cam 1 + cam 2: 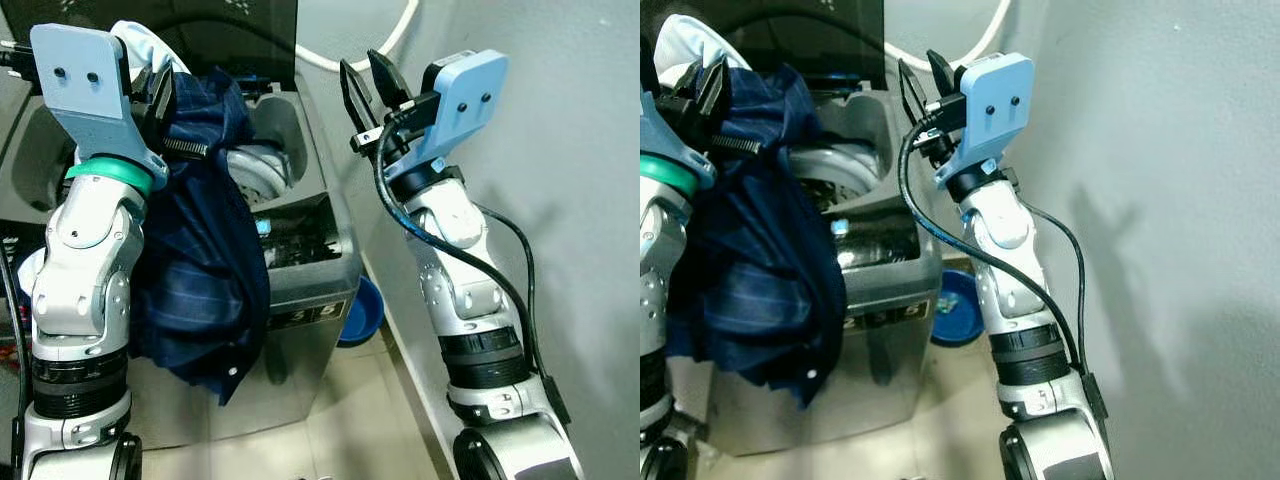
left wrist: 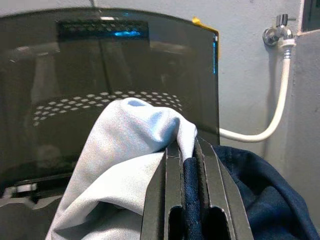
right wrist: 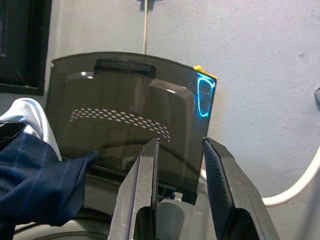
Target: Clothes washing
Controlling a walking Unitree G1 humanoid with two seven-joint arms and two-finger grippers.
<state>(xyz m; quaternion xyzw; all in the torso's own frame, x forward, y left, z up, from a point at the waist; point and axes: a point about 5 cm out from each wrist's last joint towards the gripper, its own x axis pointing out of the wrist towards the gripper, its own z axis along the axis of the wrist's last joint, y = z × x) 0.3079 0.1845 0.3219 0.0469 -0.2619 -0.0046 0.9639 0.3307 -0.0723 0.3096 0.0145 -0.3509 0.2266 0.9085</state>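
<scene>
A grey top-loading washing machine stands before me with its dark tinted lid raised and the steel drum showing. My left gripper is shut on a navy checked garment and a pale blue cloth, held above the drum's left side. The navy garment hangs down over the machine's front. My right gripper is open and empty, raised above the machine's right rear corner.
A grey wall runs close along my right arm. A blue basin lies on the floor between machine and wall. A white hose runs from a tap behind the machine.
</scene>
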